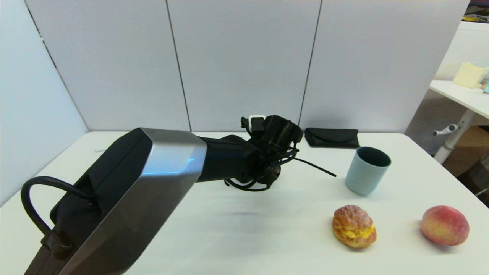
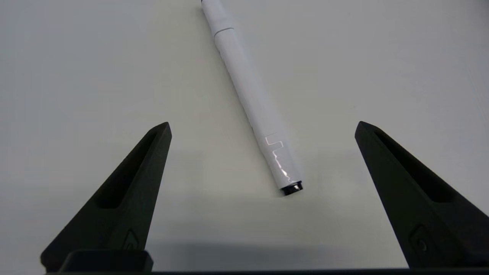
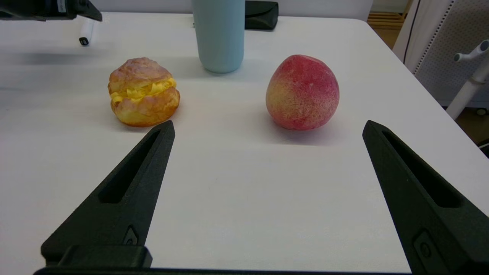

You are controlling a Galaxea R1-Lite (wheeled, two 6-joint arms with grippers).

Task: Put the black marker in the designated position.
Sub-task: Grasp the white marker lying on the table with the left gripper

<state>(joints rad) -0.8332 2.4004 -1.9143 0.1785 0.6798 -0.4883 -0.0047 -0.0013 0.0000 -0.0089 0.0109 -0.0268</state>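
Hovering over the bench (image 2: 401, 57), the left gripper (image 2: 263, 130) is spread wide and empty, the marker (image 2: 252, 99) lying flat between its fingers, slanting away, black cap nearest. The right gripper (image 3: 267, 130) idles, released, before the puff (image 3: 143, 91) and peach (image 3: 301, 91), with the cup (image 3: 218, 34) beyond. Risk, as I judge it: closing across that slant could roll the round barrel out sideways.

White table (image 1: 267, 236) — black marker (image 2: 250, 95), cup (image 1: 366, 170), cream puff (image 1: 354, 226), peach (image 1: 445, 225), pouch (image 1: 331, 137).
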